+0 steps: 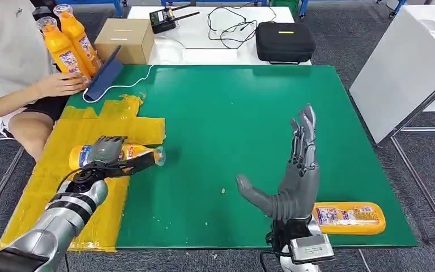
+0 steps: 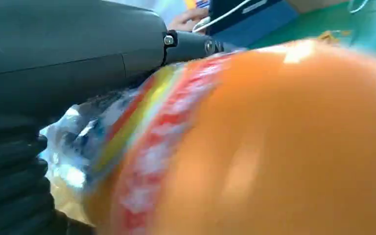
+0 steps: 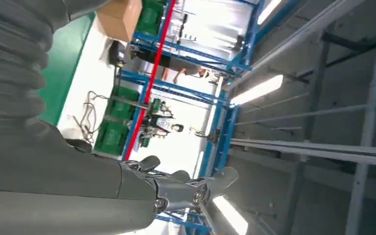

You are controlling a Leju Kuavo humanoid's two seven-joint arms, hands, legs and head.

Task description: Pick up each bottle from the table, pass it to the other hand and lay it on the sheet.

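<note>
One glossy orange bottle (image 1: 126,154) lies gripped in left hand (image 1: 105,152) fingers; right hand (image 1: 294,181) fingers spread flat.

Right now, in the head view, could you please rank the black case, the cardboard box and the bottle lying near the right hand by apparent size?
1. Black case
2. Cardboard box, slightly smaller
3. Bottle; it lies nearer the camera, so its rank is unsure.

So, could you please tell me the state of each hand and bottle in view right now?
Left hand: grips a bottle over the sheet's edge.
Held bottle: on its side, cap toward the green mat.
Right hand: open, fingers up, holding nothing.
Near bottle: lying flat on the green mat by the right hand.
Two bottles: beside a person, leaning.
Sheet: flat, yellow.
</note>
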